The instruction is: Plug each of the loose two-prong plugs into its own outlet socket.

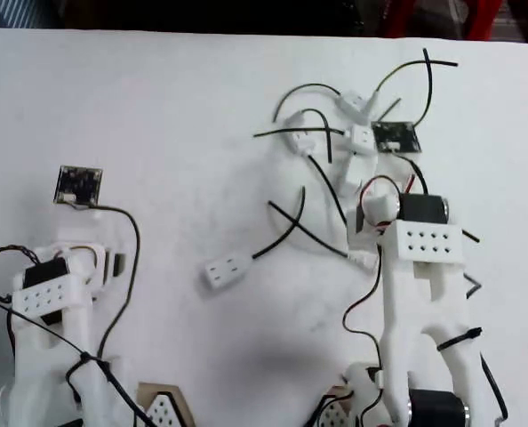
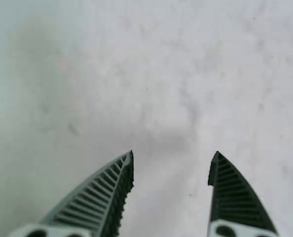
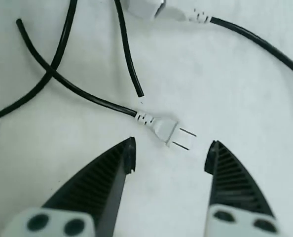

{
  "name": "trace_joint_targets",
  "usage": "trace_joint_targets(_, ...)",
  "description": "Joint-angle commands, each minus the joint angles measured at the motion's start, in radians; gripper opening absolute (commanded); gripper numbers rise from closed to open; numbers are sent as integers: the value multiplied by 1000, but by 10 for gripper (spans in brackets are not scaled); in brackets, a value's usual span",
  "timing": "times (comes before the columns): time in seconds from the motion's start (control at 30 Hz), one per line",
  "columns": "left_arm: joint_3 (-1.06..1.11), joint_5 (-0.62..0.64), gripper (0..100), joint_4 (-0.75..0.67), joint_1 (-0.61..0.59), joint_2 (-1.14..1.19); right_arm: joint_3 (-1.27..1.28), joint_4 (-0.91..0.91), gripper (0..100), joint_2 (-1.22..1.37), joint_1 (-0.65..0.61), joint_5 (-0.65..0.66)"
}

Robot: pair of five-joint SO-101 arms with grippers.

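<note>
Looking down my right hand point(image 3: 173, 144), I see its fingers point(image 3: 112, 173) spread wide with a white plug point(image 3: 165, 129) lying flat on the table point(image 3: 245, 94) just ahead of them, its length across the gap, while my left hand point(image 2: 173, 155), also spread, sits well apart.

On the table point(image 1: 157, 107), a socket point(image 1: 226, 269) lies near the middle. Right of it, a plug point(image 3: 166, 131) lies just beyond the right gripper point(image 3: 173, 143). A tangle of plugs and cords point(image 1: 353, 138) lies farther back. The left gripper point(image 2: 173, 153) sits over bare table, near left.
</note>
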Motion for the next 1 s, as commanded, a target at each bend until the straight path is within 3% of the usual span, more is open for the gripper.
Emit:
trace_joint_targets(0.0,-3,-11,249,-11,-10,-30,-44,54,223,-1,-1,193)
trace_joint_targets(0.13,-3,-11,249,-11,-10,-30,-41,120,222,47,1,344)
trace_joint_targets(0.33,-3,-11,249,-11,-10,-30,-81,125,222,265,5,457)
trace_joint_targets(0.9,-3,-11,249,-11,-10,-30,-374,124,221,711,82,548)
trace_joint_targets(0.97,-3,-11,249,-11,-10,-30,-396,124,187,748,85,548)
